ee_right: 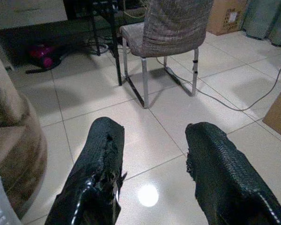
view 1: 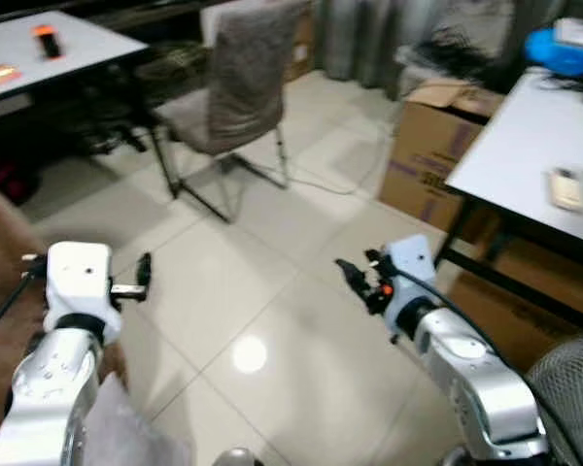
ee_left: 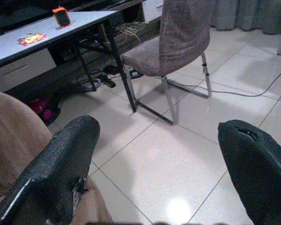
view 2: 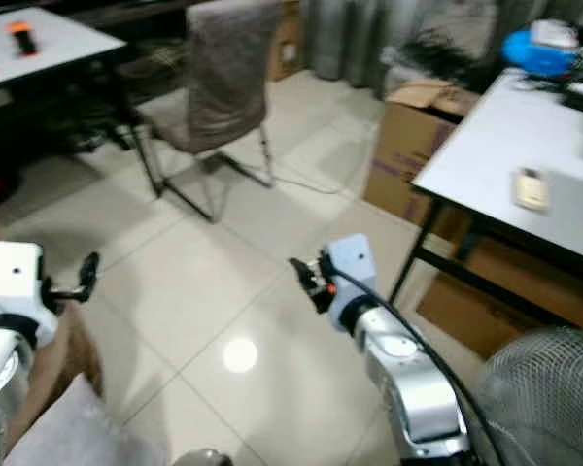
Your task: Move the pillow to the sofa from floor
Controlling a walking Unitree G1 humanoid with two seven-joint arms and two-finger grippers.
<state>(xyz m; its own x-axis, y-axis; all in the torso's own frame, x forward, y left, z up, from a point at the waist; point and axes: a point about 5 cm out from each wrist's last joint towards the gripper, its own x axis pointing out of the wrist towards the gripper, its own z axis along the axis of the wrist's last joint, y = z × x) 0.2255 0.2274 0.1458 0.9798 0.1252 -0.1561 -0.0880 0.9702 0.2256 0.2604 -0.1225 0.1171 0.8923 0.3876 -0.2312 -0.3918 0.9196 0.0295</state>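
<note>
Left gripper (ee_left: 154, 159) and right gripper (ee_right: 152, 164) both raised forward, fingers apart.

The floor (view 1: 272, 291) is glossy pale tile, smooth enough to mirror a lamp as a bright spot. The chair (view 1: 243, 78) wears a rough grey-brown woven cloth over thin shiny metal legs. The sofa (ee_left: 14, 136) is covered in soft matt brown cloth. Both arms are brushed silver metal; the left gripper (ee_left: 154, 173) and right gripper (ee_right: 154, 178) have fingers of matt black, grainy rubber-like skin, scuffed and torn at the edges. The box (view 1: 432, 146) is dull brown cardboard. The table (view 1: 534, 146) at right has a smooth matt white top on black metal legs.
</note>
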